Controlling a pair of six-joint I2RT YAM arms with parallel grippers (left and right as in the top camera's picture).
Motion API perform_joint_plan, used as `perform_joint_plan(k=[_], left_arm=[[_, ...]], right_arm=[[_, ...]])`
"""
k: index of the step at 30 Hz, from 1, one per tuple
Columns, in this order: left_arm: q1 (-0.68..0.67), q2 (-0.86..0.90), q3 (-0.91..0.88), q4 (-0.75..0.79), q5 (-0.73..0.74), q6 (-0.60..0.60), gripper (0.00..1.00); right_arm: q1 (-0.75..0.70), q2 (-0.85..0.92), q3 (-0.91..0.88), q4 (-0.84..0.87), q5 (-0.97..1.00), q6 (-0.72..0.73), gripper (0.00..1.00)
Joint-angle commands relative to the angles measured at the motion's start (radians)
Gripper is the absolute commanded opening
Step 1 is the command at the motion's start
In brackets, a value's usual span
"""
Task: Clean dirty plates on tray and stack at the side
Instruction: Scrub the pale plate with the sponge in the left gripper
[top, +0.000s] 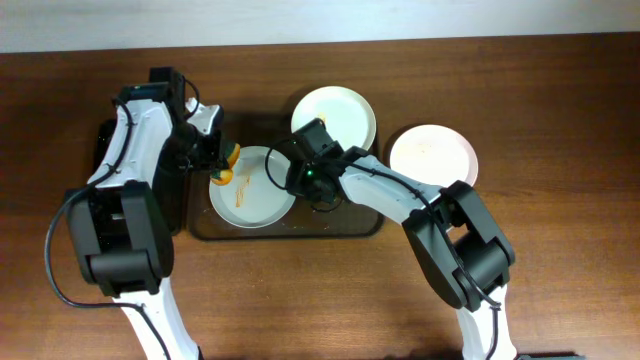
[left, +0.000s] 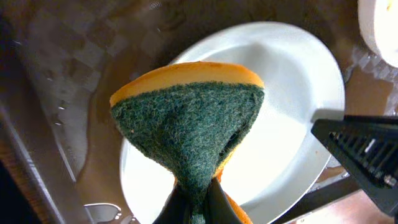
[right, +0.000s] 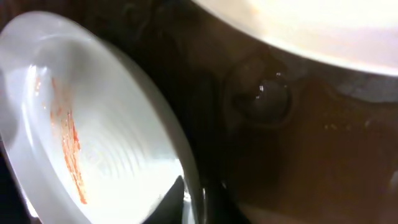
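Pinching a green-faced yellow sponge (left: 193, 118), the left gripper (left: 194, 208) is held just above the smeared plate (top: 252, 195), whose right rim is clamped by the right gripper (top: 287, 168). Orange streaks (right: 68, 143) are seen across that plate, which is set on the left of the tray (top: 340, 226). A second plate (top: 335, 112) is laid over the tray's far edge, and a third plate (top: 432, 152) is placed on the table (top: 560, 120) just beside the tray.

The round white plate (top: 262, 200) by the sponge has thin orange-red streaks on it. The squashy foam sponge (left: 189, 118) is orange-yellow on one side and dark green on its scratchy side. The big flat tray (top: 300, 230) is dark brown and shiny. The wooden table (top: 560, 250) is warm brown. Another round plate (top: 345, 112) is plain white.
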Motion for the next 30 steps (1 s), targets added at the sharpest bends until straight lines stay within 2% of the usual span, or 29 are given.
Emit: perform_joint_plan(k=[1, 5, 9, 11, 14, 16, 18, 19, 20, 21, 24, 26, 28, 30], left_arm=[[-0.069, -0.007, -0.057, 0.058, -0.007, 0.023, 0.01], [-0.114, -0.007, -0.198, 0.221, -0.256, -0.084, 0.01], [-0.137, -0.007, -0.301, 0.316, -0.339, -0.133, 0.01], [-0.146, -0.007, -0.299, 0.24, -0.285, -0.137, 0.01], [-0.158, -0.007, -0.292, 0.135, -0.047, 0.077, 0.01], [-0.146, -0.007, -0.292, 0.141, -0.053, 0.074, 0.01], [-0.117, -0.007, -0.292, 0.145, -0.291, -0.157, 0.01], [-0.105, -0.007, -0.292, 0.114, -0.521, -0.346, 0.01], [-0.099, -0.007, -0.292, 0.083, -0.637, -0.44, 0.01], [-0.099, -0.007, -0.292, 0.066, -0.688, -0.489, 0.01], [-0.111, -0.007, -0.292, 0.127, -0.65, -0.49, 0.01], [-0.123, -0.007, -0.292, 0.2, -0.591, -0.448, 0.01], [-0.143, -0.007, -0.292, 0.349, -0.408, -0.306, 0.01], [-0.159, -0.007, -0.292, 0.473, -0.275, -0.219, 0.01]], right_arm=[[-0.007, 0.024, 0.011, 0.003, -0.04, -0.032, 0.04], [-0.008, 0.024, 0.011, 0.004, -0.061, -0.052, 0.04], [-0.008, 0.024, 0.011, 0.004, -0.066, -0.055, 0.04], [-0.008, 0.024, 0.011, 0.004, -0.066, -0.056, 0.04], [-0.008, 0.024, 0.011, 0.004, -0.066, -0.055, 0.04], [-0.008, 0.024, 0.011, 0.003, -0.066, -0.058, 0.04], [-0.008, 0.024, 0.011, 0.003, -0.069, -0.058, 0.04], [-0.008, 0.024, 0.011, 0.003, -0.069, -0.059, 0.04], [-0.008, 0.024, 0.011, 0.003, -0.069, -0.059, 0.04], [-0.008, 0.024, 0.011, 0.003, -0.069, -0.059, 0.04], [-0.008, 0.024, 0.011, 0.003, -0.069, -0.059, 0.04], [-0.008, 0.024, 0.011, 0.003, -0.069, -0.059, 0.04], [-0.008, 0.024, 0.011, 0.003, -0.069, -0.059, 0.04], [-0.007, 0.024, 0.011, 0.003, -0.069, -0.059, 0.04]])
